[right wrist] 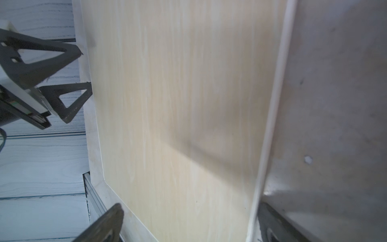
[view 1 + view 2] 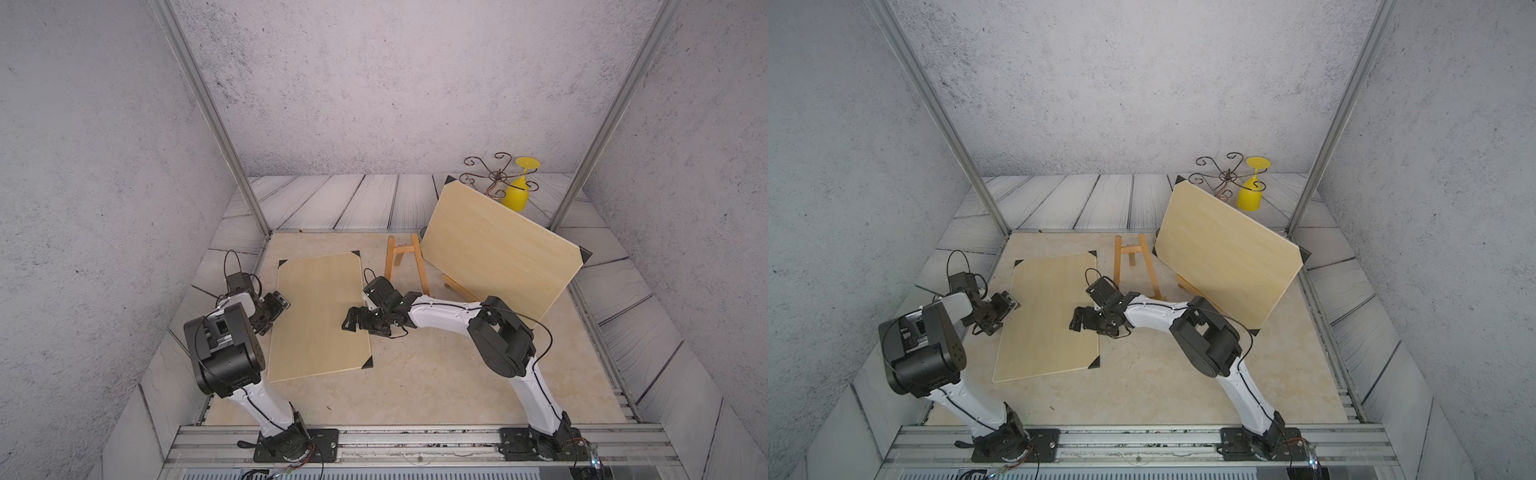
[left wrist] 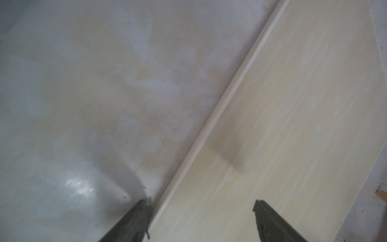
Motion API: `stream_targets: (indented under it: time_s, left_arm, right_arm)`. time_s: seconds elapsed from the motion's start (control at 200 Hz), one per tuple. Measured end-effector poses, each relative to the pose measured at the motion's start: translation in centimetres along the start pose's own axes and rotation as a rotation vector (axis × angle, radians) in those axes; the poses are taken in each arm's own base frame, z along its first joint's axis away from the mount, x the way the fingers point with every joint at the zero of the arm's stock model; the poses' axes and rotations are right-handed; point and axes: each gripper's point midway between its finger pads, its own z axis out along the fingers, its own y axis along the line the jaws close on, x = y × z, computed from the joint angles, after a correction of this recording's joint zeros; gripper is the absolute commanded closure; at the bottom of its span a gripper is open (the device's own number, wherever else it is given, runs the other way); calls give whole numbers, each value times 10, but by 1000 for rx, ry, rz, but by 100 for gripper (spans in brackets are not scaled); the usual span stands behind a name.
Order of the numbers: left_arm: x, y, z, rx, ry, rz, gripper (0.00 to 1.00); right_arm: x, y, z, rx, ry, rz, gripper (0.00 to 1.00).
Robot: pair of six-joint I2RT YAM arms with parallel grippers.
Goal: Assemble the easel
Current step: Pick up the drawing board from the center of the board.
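Table (image 2: pixel 415 386), pale stone-look top, carries everything.

Leaning board (image 2: pixel 498 253): light wood panel with black corner caps at the right rear. It is tipped up on its lower long edge, and orange-wood frame pieces show beneath it. Well apart from both grippers.

Flat board (image 2: pixel 318 318): same make, lying face-up on the table left of centre, between the two arms. Long axis runs front to back, far end swung slightly left.

Easel frame (image 2: pixel 405 259): small orange-wood A-frame with a crossbar, just behind the flat board's far right corner and between the two boards. Cannot tell whether it stands or lies.

Right gripper (image 1: pixel 189 206): over the flat board's right long edge, about midway along it. Jaws spread wide, nothing between them but the board face below. One finger sits out over the table, the other over the panel.

Left gripper (image 3: pixel 200 202): at the opposite long edge, roughly level with the right one. Jaws also spread and empty. They straddle that edge, one finger over the table and one over the wood.

Judgement: neither arm is nearer, as each flanks its own long side. The board lies below the jaws, not between them, and its edge sits flush on the table. Lifting it toward the frame likely depends on getting a finger under that edge. If one side rises first, the panel may slide sideways.
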Motion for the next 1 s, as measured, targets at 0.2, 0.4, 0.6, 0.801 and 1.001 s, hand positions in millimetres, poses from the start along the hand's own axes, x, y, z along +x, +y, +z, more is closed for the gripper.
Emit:
stream_targets:
  time_s: [0.2, 0.4, 0.6, 0.801, 1.001]
  left_arm:
    - [-1, 1, 0, 6, 0, -7, 18]
    - [-1, 2, -1, 9, 1, -11, 18]
    - [-1, 2, -1, 9, 1, -11, 18]
    - [0, 2, -1, 11, 1, -10, 18]
    - [7, 2, -4, 29, -9, -9, 18]
  right_arm:
    - [-1, -1, -1, -3, -11, 15, 1]
    - [0, -4, 1, 37, -38, 27, 1]
    - [0, -5, 0, 76, -61, 36, 1]
    - [2, -7, 1, 80, -62, 58, 1]
    - [2, -6, 0, 56, -42, 71, 1]
